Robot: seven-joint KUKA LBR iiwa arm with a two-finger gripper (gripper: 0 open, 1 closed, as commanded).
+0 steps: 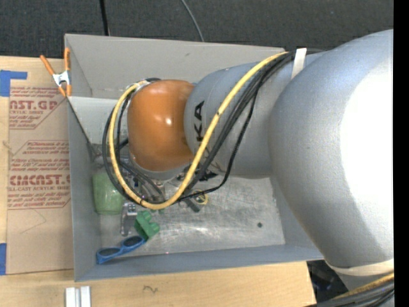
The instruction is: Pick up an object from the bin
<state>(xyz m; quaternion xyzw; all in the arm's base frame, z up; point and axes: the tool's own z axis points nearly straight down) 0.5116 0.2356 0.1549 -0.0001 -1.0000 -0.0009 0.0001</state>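
Grey metal bin (268, 235), left side: the orange wrist cover (160, 130) hangs low above a pale green lump (105, 194), a small dark green block (147, 225) and a blue looped piece (118, 252) by the near wall; fingers hidden beneath, open or closed I cannot tell

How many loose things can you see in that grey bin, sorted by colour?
Green: 2, a pale lump and a darker small block
Blue: 1, a flat looped piece
Silver: 1, a metal piece
Yellow: 1, a small ring-like piece
Total: at least 5 in sight; the arm covers much of the bin.
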